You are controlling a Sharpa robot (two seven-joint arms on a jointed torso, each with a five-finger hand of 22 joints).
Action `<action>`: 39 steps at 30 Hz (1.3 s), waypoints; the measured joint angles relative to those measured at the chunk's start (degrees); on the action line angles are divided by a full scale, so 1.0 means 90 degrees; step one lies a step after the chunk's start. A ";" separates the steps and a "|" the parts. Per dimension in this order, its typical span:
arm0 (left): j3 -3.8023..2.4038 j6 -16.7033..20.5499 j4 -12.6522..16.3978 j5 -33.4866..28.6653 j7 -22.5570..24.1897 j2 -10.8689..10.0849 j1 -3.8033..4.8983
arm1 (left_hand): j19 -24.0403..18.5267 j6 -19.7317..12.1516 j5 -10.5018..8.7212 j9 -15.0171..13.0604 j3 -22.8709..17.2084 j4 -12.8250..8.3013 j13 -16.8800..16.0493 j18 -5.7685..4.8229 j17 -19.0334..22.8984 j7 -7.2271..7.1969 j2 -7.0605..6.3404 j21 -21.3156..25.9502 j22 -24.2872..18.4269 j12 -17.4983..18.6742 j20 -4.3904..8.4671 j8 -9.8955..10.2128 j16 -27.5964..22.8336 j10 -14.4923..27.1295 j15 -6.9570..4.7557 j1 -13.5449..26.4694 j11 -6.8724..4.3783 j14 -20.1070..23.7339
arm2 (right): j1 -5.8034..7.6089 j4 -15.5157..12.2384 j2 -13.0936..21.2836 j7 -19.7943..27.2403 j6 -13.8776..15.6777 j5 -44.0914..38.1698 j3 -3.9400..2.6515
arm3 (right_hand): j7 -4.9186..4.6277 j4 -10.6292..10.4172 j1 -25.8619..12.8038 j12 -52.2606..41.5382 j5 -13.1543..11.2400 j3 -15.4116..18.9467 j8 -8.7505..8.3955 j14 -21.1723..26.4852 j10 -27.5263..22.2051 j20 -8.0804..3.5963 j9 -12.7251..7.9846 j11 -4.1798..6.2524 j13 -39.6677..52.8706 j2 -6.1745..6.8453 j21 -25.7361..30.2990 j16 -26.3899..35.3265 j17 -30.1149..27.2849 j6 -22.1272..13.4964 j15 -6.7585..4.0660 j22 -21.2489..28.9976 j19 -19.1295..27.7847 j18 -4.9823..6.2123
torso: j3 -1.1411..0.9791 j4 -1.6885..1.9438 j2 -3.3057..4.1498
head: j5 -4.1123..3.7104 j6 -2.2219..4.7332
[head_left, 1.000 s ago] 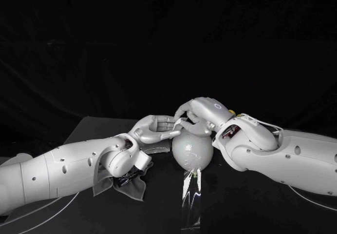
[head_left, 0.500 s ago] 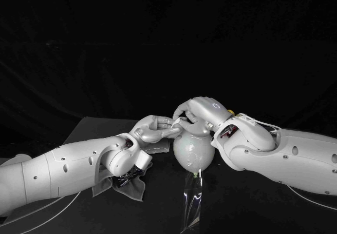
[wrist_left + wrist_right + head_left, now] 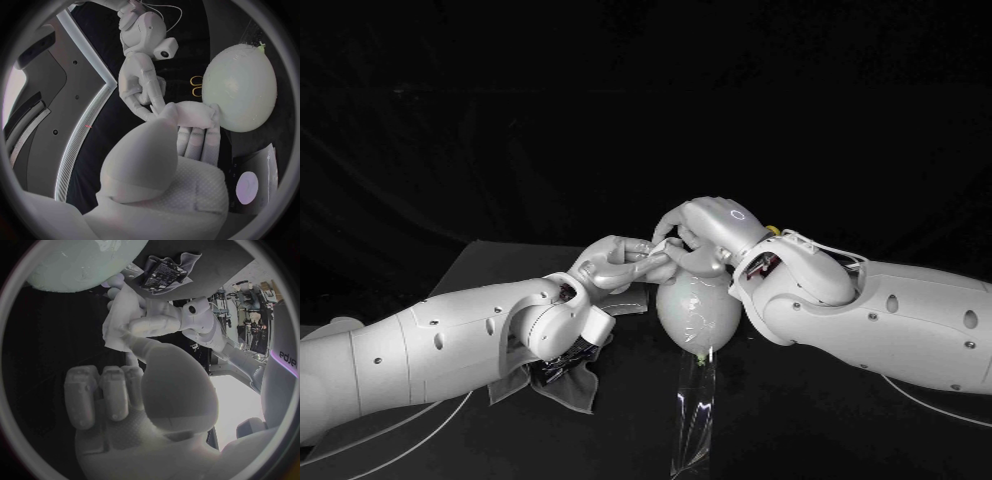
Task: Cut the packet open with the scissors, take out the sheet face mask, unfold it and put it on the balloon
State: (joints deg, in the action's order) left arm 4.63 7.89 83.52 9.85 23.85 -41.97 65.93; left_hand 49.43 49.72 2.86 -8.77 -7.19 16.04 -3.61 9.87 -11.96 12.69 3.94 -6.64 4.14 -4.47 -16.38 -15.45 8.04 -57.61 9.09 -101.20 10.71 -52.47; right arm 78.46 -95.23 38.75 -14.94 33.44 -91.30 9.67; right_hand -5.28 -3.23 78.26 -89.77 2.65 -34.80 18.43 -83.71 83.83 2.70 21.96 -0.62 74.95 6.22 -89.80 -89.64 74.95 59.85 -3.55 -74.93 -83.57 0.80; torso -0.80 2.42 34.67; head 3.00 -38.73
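Both the left hand point(image 3: 615, 266) and right hand point(image 3: 713, 226) pinch the sheet face mask point(image 3: 116, 322) atop the balloon point(image 3: 697, 312).

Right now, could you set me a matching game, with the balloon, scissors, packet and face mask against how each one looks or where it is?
Things: 1 balloon; 2 scissors; 3 packet; 4 sheet face mask.
Descriptions: A lies on a grey cloth; B yellow handles; C pale, egg-shaped; D white, in the left hand.
Pairs: 1-C; 2-B; 3-A; 4-D.
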 measured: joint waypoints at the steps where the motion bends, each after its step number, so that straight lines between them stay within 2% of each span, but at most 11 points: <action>1: 0.0001 0.0002 -0.0004 -0.0040 0.0003 0.0006 0.0003 | 0.0040 0.0042 0.0000 0.0000 -0.0059 0.0008 0.0000 -0.0001 0.0000 0.0003 0.0000 0.0000 0.0000 0.0002 0.0002 -0.0032 0.0000 -0.0054 -0.0011 0.0000 -0.0007 -0.0046 | 0.0002 0.0014 -0.0009 -0.0004 -0.0008 0.0005 0.0000 | -0.0019 0.0000 -0.0028 0.0009 0.0001 0.0000 0.0000 0.0000 0.0004 0.0002 0.0001 -0.0004 0.0000 0.0028 0.0000 0.0003 0.0000 -0.0019 0.0000 0.0000 -0.0002 0.0000 | 0.0000 0.0001 0.0000 | -0.0002 0.0000; 4: 0.0002 0.0006 -0.0015 -0.0128 0.0011 0.0014 0.0006 | 0.0115 0.0164 0.0000 -0.0012 -0.0292 0.0025 0.0000 0.0000 0.0004 0.0018 0.0000 -0.0044 0.0001 0.0003 0.0030 -0.0056 0.0036 -0.0227 -0.0064 0.0001 -0.0071 -0.0185 | 0.0007 0.0044 -0.0026 -0.0009 -0.0017 0.0022 -0.0001 | -0.0085 -0.0039 -0.0150 0.0123 0.0002 0.0039 -0.0028 -0.0021 0.0028 0.0035 0.0000 -0.0047 0.0000 0.0072 0.0000 -0.0005 0.0000 -0.0109 0.0021 -0.0001 -0.0013 0.0000 | 0.0000 0.0001 0.0000 | -0.0003 0.0000; 8: 0.0002 0.0013 -0.0033 -0.0253 0.0019 0.0019 0.0013 | 0.0130 0.0236 0.0000 -0.0045 -0.0504 0.0037 -0.0001 -0.0001 0.0008 -0.0036 -0.0065 -0.0044 -0.0011 0.0034 0.0045 -0.0092 0.0037 -0.0371 -0.0103 0.0065 -0.0113 -0.0281 | 0.0010 0.0086 -0.0049 -0.0011 -0.0018 0.0066 -0.0001 | -0.0165 -0.0181 -0.0372 0.0346 0.0001 0.0181 -0.0211 -0.0023 0.0022 0.0064 -0.0080 -0.0138 -0.0001 0.0147 0.0039 -0.0018 0.0000 -0.0355 0.0090 -0.0002 -0.0041 0.0000 | 0.0000 0.0001 0.0000 | -0.0004 0.0001; 9: 0.0002 0.0015 -0.0038 -0.0290 0.0019 0.0020 0.0016 | 0.0130 0.0246 -0.0001 -0.0046 -0.0531 0.0044 -0.0001 -0.0001 0.0012 -0.0045 -0.0072 -0.0044 -0.0014 0.0034 0.0045 -0.0092 0.0037 -0.0383 -0.0109 0.0072 -0.0121 -0.0302 | 0.0011 0.0097 -0.0057 -0.0012 -0.0017 0.0083 -0.0001 | -0.0217 -0.0250 -0.0489 0.0443 0.0001 0.0250 -0.0303 -0.0026 0.0018 0.0071 -0.0122 -0.0183 -0.0001 0.0203 0.0094 -0.0018 0.0000 -0.0476 0.0139 -0.0002 -0.0047 0.0000 | 0.0000 0.0001 0.0000 | -0.0004 0.0002; 13: 0.0002 0.0018 -0.0056 -0.0391 0.0020 0.0024 0.0020 | 0.0130 0.0316 -0.0002 -0.0054 -0.0700 0.0029 -0.0001 -0.0002 0.0021 -0.0067 -0.0087 -0.0044 -0.0023 0.0034 0.0045 -0.0125 0.0036 -0.0449 -0.0125 0.0086 -0.0147 -0.0344 | 0.0015 0.0133 -0.0072 -0.0019 0.0003 0.0137 -0.0001 | -0.0320 -0.0367 -0.0621 0.0672 0.0001 0.0367 -0.0502 -0.0032 0.0018 0.0160 -0.0213 -0.0274 -0.0003 0.0303 0.0231 -0.0018 -0.0001 -0.0721 0.0240 -0.0002 -0.0048 0.0000 | 0.0000 0.0000 0.0000 | -0.0003 0.0004; 16: 0.0002 0.0020 -0.0068 -0.0448 0.0018 0.0027 0.0025 | 0.0187 0.0393 -0.0004 -0.0097 -0.1140 0.0018 0.0007 -0.0003 0.0047 -0.0073 -0.0244 -0.0014 -0.0023 0.0076 0.0034 -0.0178 0.0037 -0.0561 -0.0159 0.0243 -0.0175 -0.0466 | 0.0016 0.0157 -0.0073 -0.0030 0.0042 0.0176 -0.0001 | -0.0359 -0.0479 -0.0709 0.0806 0.0001 0.0423 -0.0633 -0.0034 0.0012 0.0220 -0.0276 -0.0287 -0.0005 0.0362 0.0309 -0.0017 -0.0005 -0.0889 0.0307 -0.0002 -0.0040 0.0000 | 0.0001 0.0000 0.0000 | -0.0003 0.0007; 21: 0.0001 0.0022 -0.0084 -0.0517 0.0007 0.0028 0.0034 | 0.0266 0.0462 -0.0024 -0.0170 -0.1723 -0.0056 0.0006 -0.0005 0.0066 -0.0141 -0.0457 -0.0014 -0.0023 0.0076 0.0068 -0.0253 0.0036 -0.0713 -0.0200 0.0456 -0.0223 -0.0622 | 0.0017 0.0179 -0.0065 -0.0047 0.0134 0.0255 -0.0001 | -0.0389 -0.0647 -0.0812 0.1020 0.0001 0.0521 -0.0803 -0.0046 0.0020 0.0274 -0.0352 -0.0329 -0.0006 0.0404 0.0410 -0.0014 -0.0005 -0.1077 0.0340 0.0000 -0.0048 0.0000 | 0.0001 0.0000 0.0000 | -0.0011 0.0013; 22: 0.0001 0.0022 -0.0090 -0.0538 0.0003 0.0028 0.0036 | 0.0311 0.0464 -0.0024 -0.0217 -0.2033 -0.0122 0.0006 -0.0006 0.0085 -0.0139 -0.0589 -0.0014 -0.0023 0.0103 0.0069 -0.0279 0.0036 -0.0717 -0.0182 0.0630 -0.0219 -0.0650 | 0.0018 0.0181 -0.0057 -0.0049 0.0165 0.0289 -0.0001 | -0.0391 -0.0712 -0.0873 0.1088 0.0001 0.0551 -0.0843 -0.0045 0.0015 0.0274 -0.0370 -0.0336 -0.0005 0.0413 0.0464 -0.0014 -0.0006 -0.1126 0.0340 0.0001 -0.0047 0.0000 | 0.0001 0.0000 0.0000 | -0.0014 0.0013; 28: 0.0001 0.0017 -0.0116 -0.0643 -0.0019 0.0028 0.0041 | 0.0380 0.0467 -0.0025 -0.0291 -0.2412 -0.0292 0.0006 -0.0008 0.0091 -0.0136 -0.0709 -0.0014 -0.0023 0.0107 0.0090 -0.0318 0.0003 -0.0787 -0.0224 0.0928 -0.0221 -0.0714 | 0.0022 0.0216 -0.0016 -0.0050 0.0262 0.0473 0.0000 | -0.0392 -0.0880 -0.0907 0.1157 0.0001 0.0668 -0.0895 -0.0045 0.0017 0.0320 -0.0392 -0.0338 -0.0002 0.0446 0.0525 -0.0012 -0.0004 -0.1127 0.0340 0.0003 -0.0049 0.0000 | 0.0000 -0.0003 -0.0001 | -0.0015 0.0015; 30: 0.0001 0.0011 -0.0123 -0.0693 -0.0033 0.0028 0.0042 | 0.0379 0.0467 -0.0025 -0.0291 -0.2447 -0.0324 0.0006 -0.0010 0.0092 -0.0136 -0.0702 -0.0014 -0.0022 0.0107 0.0090 -0.0318 -0.0007 -0.0802 -0.0203 0.0960 -0.0223 -0.0737 | 0.0026 0.0255 -0.0010 -0.0050 0.0285 0.0586 0.0000 | -0.0392 -0.0953 -0.0973 0.1157 0.0001 0.0705 -0.0895 -0.0024 0.0018 0.0320 -0.0392 -0.0339 -0.0002 0.0430 0.0525 -0.0011 -0.0004 -0.1127 0.0362 0.0003 -0.0049 -0.0001 | 0.0000 -0.0004 -0.0002 | -0.0015 0.0021; 39: 0.0001 -0.0159 -0.0109 -0.1052 -0.0140 0.0011 0.0044 | 0.0462 0.0467 -0.0025 -0.0360 -0.2577 -0.0298 0.0005 -0.0013 0.0092 -0.0136 -0.0766 -0.0014 -0.0022 0.0107 0.0105 -0.0388 -0.0007 -0.0826 -0.0225 0.1420 -0.0247 -0.0804 | 0.0056 0.0537 -0.0054 -0.0048 0.0354 0.1226 -0.0001 | -0.0429 -0.0996 -0.0929 0.1131 0.0001 0.0712 -0.0894 -0.0023 0.0020 0.0363 -0.0392 -0.0341 -0.0001 0.0387 0.0531 -0.0018 0.0000 -0.1001 0.0362 0.0000 -0.0047 0.0000 | 0.0000 -0.0007 -0.0001 | -0.0057 0.0030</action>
State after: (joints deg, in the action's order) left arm 4.64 6.46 82.54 0.38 22.59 -41.86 66.33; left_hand 53.59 53.92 2.64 -12.01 -30.39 13.36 -3.56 9.75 -11.13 11.46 -2.95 -6.77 3.94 -3.50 -15.44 -18.95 7.98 -65.04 7.06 -88.42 8.49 -59.71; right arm 78.96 -90.40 38.26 -15.38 36.63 -80.27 9.66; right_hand -9.15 -12.19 69.89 -79.60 2.66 -28.39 10.38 -83.92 84.00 5.97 18.43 -3.68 74.95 9.70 -85.02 -89.80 74.95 50.84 -0.29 -74.93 -83.99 0.80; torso -0.80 2.35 34.66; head 2.49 -38.46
